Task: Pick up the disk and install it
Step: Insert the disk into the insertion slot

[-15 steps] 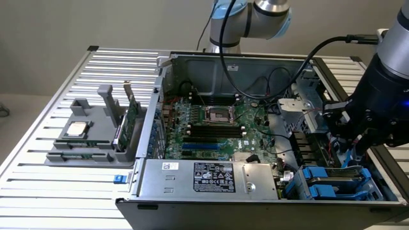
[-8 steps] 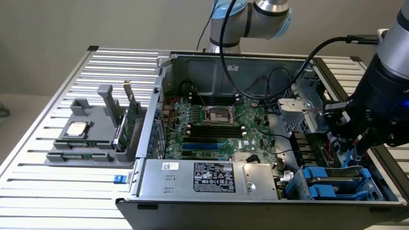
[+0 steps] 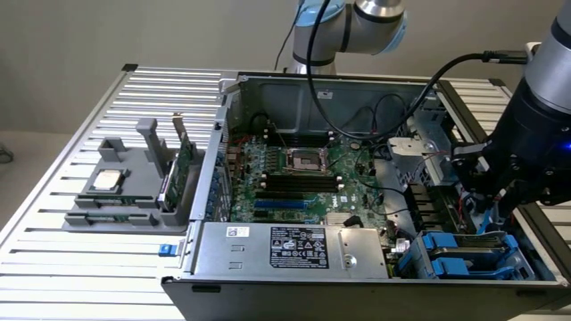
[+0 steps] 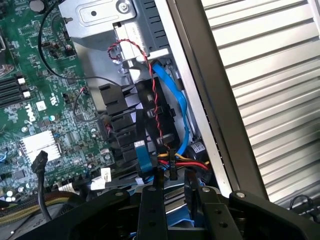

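We see the black two-fingered end effector set narrow, its fingers part open and empty. It hangs over the near corner of the case on the exterior view's right, just above the blue plastic drive bay carriers. Just beyond the fingers run a flat blue ribbon cable and a twisted red-and-black wire. The bay belongs to an open grey metal computer case lying on its side, with a green motherboard across its floor and a silver box-shaped power supply along its near edge. The case rests on a slatted light-grey metal table. Well apart, on the exterior view's left, a grey plastic holder carries a small square silver processor chip and an upright thin green circuit card.
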`<action>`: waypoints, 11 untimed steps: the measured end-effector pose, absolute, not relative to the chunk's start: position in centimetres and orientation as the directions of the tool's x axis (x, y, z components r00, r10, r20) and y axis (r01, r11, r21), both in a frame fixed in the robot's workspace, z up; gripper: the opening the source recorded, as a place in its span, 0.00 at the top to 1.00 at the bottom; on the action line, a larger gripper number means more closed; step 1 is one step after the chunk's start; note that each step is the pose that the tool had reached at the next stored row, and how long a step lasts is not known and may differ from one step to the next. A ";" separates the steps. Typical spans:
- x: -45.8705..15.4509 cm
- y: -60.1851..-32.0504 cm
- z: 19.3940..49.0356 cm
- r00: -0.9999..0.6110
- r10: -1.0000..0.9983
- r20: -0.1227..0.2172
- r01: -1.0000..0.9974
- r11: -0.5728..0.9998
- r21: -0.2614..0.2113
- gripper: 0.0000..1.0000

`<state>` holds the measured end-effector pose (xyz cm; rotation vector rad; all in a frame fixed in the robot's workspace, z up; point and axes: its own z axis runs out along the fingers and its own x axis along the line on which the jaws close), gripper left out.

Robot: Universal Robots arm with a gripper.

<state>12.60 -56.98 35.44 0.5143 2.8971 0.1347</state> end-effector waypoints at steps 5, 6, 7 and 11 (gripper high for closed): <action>12.6 -57.0 35.3 -0.919 0.349 -0.180 0.331 0.935 0.125 0.69; 12.6 -57.0 35.3 -0.919 0.350 -0.180 0.331 0.935 0.125 0.69; 12.6 -57.0 35.2 -0.919 0.350 -0.180 0.332 0.935 0.125 0.69; 12.5 -57.0 35.2 -0.919 0.350 -0.180 0.332 0.935 0.125 0.69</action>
